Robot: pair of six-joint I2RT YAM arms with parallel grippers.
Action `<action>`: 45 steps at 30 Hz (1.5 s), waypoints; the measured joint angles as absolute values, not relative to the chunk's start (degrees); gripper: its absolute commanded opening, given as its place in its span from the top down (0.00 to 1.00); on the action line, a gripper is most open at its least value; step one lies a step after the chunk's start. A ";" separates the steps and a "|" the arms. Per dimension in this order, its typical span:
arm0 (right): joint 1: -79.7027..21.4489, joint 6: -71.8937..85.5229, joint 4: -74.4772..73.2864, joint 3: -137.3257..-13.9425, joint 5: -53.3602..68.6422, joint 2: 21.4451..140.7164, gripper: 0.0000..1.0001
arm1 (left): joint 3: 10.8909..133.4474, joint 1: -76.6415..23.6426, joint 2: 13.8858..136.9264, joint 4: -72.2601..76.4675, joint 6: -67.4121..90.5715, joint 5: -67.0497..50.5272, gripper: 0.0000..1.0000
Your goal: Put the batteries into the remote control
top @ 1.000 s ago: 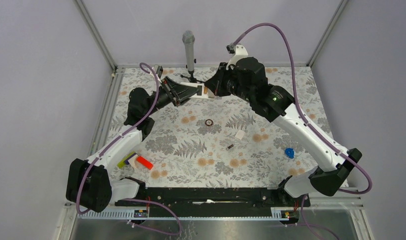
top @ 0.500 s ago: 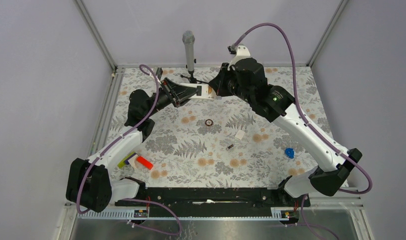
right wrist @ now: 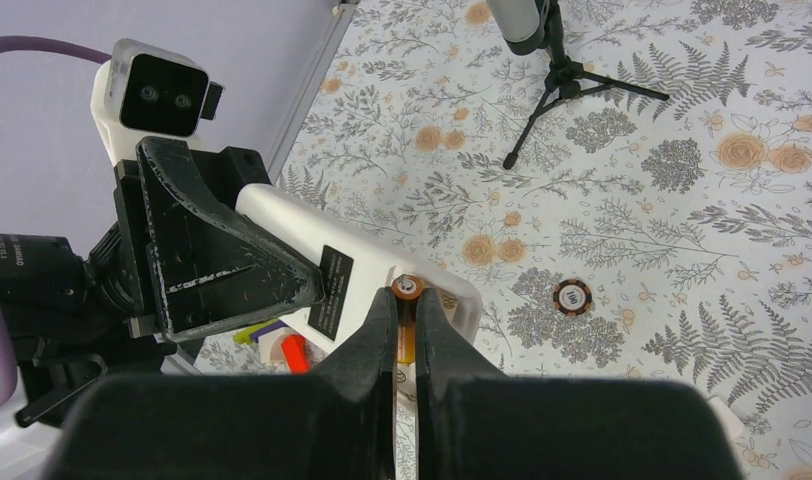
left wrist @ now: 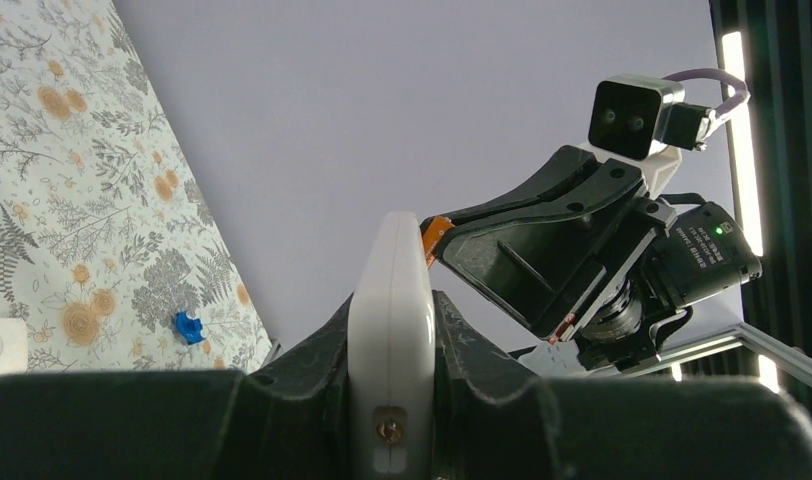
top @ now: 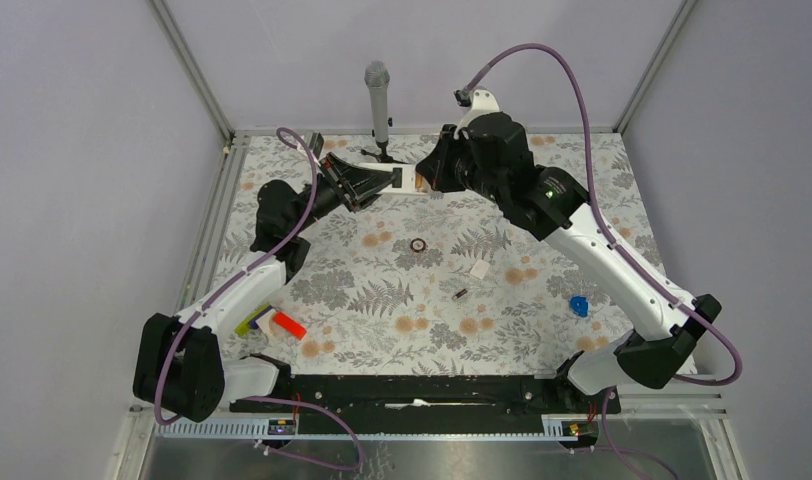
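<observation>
The remote control (top: 407, 179) is held above the far side of the floral tabletop (top: 382, 300). It is clamped edge-on between the left fingers (left wrist: 317, 360) with its white back showing. The right fingers (right wrist: 367, 350) are closed and empty beside a battery (right wrist: 407, 292), whose copper-orange end sits at the remote's free end. On the tabletop, well apart from the remote, lie a small white piece (top: 479, 269), a poker chip (top: 418, 244) and the other battery (top: 461, 294).
</observation>
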State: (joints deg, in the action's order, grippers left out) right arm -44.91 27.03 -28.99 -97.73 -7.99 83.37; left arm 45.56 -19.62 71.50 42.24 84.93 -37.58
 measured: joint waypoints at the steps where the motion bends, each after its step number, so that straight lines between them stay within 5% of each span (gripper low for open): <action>1: -44.88 27.40 -29.50 -98.35 -7.88 83.70 0.98 | 45.54 -19.57 71.53 42.59 85.10 -37.52 1.00; 16: -44.66 30.83 -34.28 -102.96 -7.81 86.56 0.83 | 43.09 -19.42 72.14 47.05 88.92 -36.03 1.00; 45: -44.56 30.02 -36.51 -106.28 -7.49 89.21 0.80 | 42.61 -19.35 72.93 49.43 88.88 -35.59 1.00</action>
